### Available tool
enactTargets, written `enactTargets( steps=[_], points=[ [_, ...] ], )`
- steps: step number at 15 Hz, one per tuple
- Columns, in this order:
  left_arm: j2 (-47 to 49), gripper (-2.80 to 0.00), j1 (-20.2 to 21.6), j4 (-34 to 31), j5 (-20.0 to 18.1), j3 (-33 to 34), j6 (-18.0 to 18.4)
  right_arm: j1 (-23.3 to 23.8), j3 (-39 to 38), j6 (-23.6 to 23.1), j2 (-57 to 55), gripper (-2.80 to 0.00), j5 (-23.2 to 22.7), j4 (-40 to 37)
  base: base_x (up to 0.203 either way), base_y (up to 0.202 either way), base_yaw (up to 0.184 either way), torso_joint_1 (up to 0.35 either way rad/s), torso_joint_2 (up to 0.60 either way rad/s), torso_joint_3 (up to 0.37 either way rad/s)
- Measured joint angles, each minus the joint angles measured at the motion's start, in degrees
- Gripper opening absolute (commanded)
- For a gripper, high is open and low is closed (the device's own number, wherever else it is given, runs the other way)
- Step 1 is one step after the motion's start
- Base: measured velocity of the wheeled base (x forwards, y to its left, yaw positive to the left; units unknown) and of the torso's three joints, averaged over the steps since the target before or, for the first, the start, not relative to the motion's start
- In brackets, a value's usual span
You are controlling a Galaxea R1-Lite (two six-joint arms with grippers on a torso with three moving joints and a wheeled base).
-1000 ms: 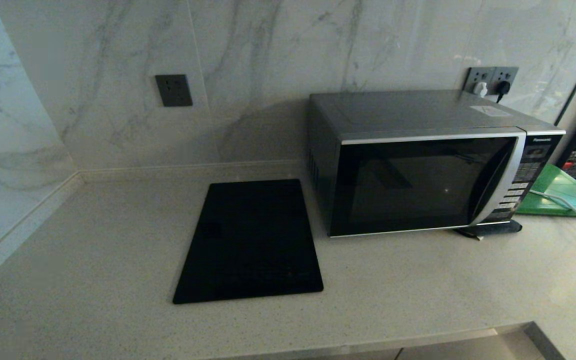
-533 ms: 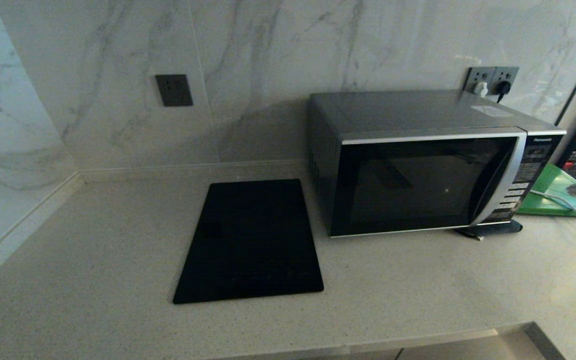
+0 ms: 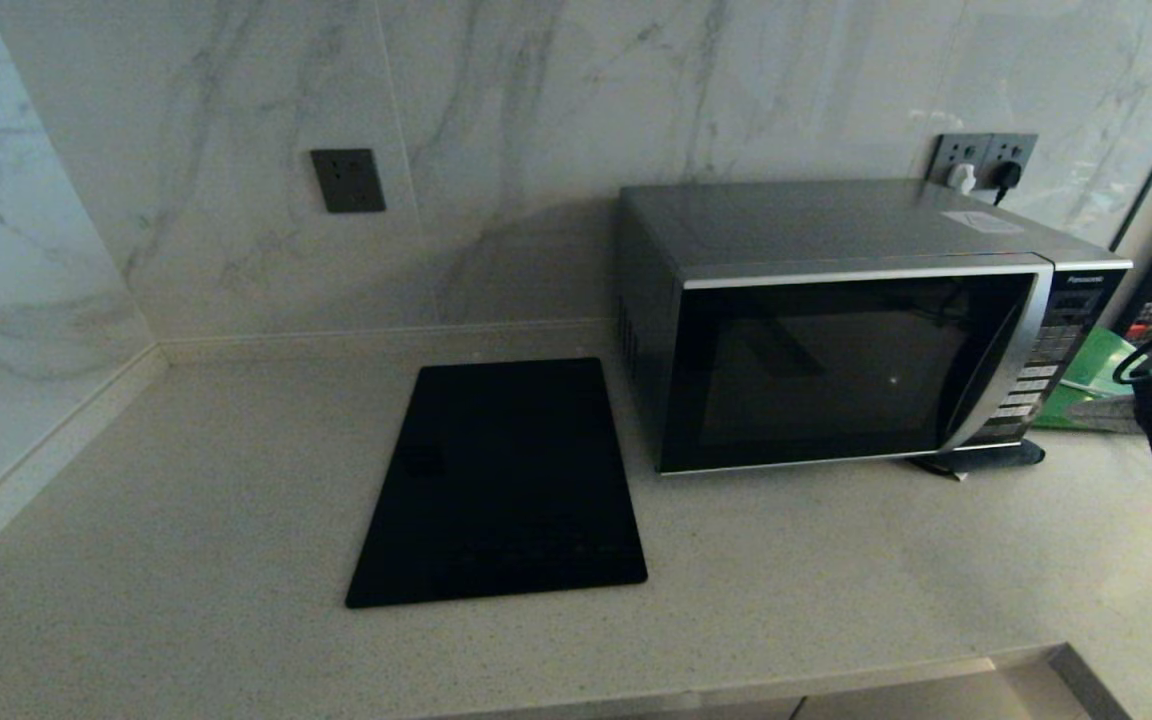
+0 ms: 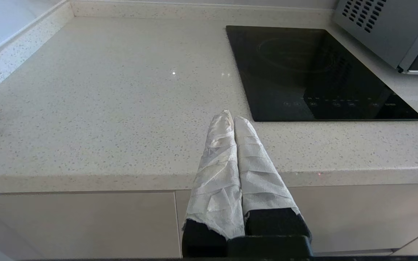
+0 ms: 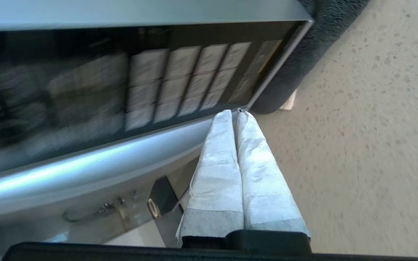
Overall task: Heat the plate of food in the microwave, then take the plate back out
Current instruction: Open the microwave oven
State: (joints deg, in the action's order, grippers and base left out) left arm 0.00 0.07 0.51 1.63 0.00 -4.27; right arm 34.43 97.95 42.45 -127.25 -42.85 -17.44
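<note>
The microwave [image 3: 841,340] stands at the back right of the counter with its black glass door closed. Its curved silver handle [image 5: 85,166] and button panel [image 5: 180,83] fill the right wrist view. My right gripper [image 5: 232,113] is shut and empty, its white-wrapped fingers pointing at the panel's lower corner. In the head view my right gripper [image 3: 1076,410] reaches in from the right edge, just beside the panel. My left gripper [image 4: 230,117] is shut and empty, well above the counter's front edge, left of the cooktop. The plate of food is out of view.
A flat black cooktop [image 3: 501,480] lies left of the microwave. A green board [image 3: 1101,355] lies to its right, behind my right arm. A dark pad [image 3: 986,458] sits under the microwave's front right corner. Plugged sockets [image 3: 981,160] are on the wall behind.
My right arm has come in from the right edge and moved left towards the microwave's button panel, fingers staying shut. Nothing else has moved.
</note>
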Motion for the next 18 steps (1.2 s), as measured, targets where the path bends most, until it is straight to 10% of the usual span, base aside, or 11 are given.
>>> enactTargets(
  steps=[18],
  points=[
    [0.00,-2.80,0.00,-0.02,0.00,0.00,0.00,-5.72,6.72,0.65,-10.30,-2.80,4.95,3.06,0.000,0.000,0.000,0.000,0.00,0.000]
  ],
)
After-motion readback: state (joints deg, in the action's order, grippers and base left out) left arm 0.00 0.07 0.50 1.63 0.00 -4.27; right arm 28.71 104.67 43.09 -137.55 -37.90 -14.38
